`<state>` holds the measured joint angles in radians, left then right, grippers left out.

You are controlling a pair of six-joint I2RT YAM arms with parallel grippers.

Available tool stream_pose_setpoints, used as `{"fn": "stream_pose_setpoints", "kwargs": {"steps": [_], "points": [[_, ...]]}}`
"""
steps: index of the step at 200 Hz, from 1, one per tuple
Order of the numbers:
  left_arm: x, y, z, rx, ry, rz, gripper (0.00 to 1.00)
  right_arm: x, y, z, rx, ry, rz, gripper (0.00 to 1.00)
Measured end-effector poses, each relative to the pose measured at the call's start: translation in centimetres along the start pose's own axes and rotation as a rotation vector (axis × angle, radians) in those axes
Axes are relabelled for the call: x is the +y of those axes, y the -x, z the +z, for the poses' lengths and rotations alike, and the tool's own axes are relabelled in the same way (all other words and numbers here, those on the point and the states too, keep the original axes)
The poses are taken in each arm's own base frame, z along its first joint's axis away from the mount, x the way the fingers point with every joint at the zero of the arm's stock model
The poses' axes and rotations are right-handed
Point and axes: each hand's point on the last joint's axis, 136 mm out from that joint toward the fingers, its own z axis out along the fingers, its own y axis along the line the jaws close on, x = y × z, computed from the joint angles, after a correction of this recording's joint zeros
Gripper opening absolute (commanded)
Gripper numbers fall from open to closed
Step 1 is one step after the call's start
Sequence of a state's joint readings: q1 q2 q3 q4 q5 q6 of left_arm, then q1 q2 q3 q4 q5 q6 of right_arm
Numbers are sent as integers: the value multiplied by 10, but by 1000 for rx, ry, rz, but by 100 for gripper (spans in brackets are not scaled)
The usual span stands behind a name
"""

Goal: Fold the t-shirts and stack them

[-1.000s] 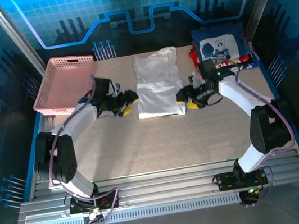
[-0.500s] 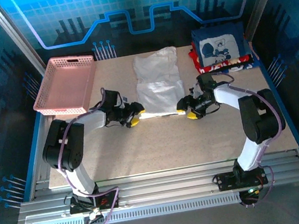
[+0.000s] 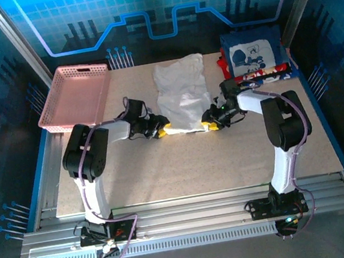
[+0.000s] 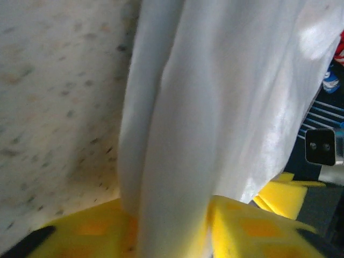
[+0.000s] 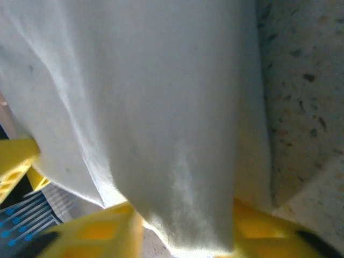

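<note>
Top external view: table (image 3: 184,166), speckled beige; pink basket (image 3: 75,98), far left corner; white t-shirt (image 3: 183,94), laid lengthwise at centre, towards the far edge; navy t-shirt (image 3: 253,56), topping a folded stack at far right; left gripper (image 3: 162,129), closing on the white t-shirt's near-left corner; right gripper (image 3: 209,125), closing on its near-right corner; wrist views show cloth between closing yellow pads.

Blue-lit overhead view is sharp; white t-shirt (image 4: 226,97) blurs in wrist views
</note>
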<state>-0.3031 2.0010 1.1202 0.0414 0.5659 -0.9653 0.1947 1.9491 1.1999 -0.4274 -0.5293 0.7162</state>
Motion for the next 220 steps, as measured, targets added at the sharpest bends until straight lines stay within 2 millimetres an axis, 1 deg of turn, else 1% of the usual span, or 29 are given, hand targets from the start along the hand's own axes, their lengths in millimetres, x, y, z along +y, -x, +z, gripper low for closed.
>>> {"fn": "stream_pose_setpoints", "kwargs": {"steps": [9,24,36,42,53,67,79,95,104,118,141,153,167,179,192,220], "points": [[-2,1,1,0,0,4,8,0,1,1,2,-4,3,12],[-2,1,0,0,7,12,0,1,-1,2,6,-10,7,4],[2,-1,-3,-1,26,20,0,0,-3,1,12,-17,13,0],[4,-2,-6,-3,36,26,0,-1,-4,0,14,-22,17,0],[5,-7,-14,-7,48,38,0,-1,-9,-5,12,-29,19,0],[3,-17,-29,-8,50,59,0,2,-20,-15,8,-31,9,0],[0,-30,-43,-14,46,83,0,10,-34,-27,3,-23,-13,0],[2,-50,-58,-15,42,104,0,20,-56,-42,-9,-6,-56,0],[6,-63,-64,-10,45,110,0,25,-71,-48,-11,1,-76,0],[17,-85,-70,7,65,116,0,27,-95,-53,-1,6,-100,0],[37,-129,-78,43,119,136,0,17,-141,-49,43,-27,-114,0],[40,-150,-86,56,129,151,0,9,-166,-49,70,-50,-114,0],[38,-171,-97,57,119,168,0,5,-188,-53,77,-62,-120,0],[36,-184,-110,44,98,174,0,5,-202,-60,72,-53,-127,0],[35,-193,-122,28,74,172,0,8,-212,-69,59,-35,-137,0],[30,-204,-140,12,40,150,0,17,-219,-81,35,-1,-143,0]]}}
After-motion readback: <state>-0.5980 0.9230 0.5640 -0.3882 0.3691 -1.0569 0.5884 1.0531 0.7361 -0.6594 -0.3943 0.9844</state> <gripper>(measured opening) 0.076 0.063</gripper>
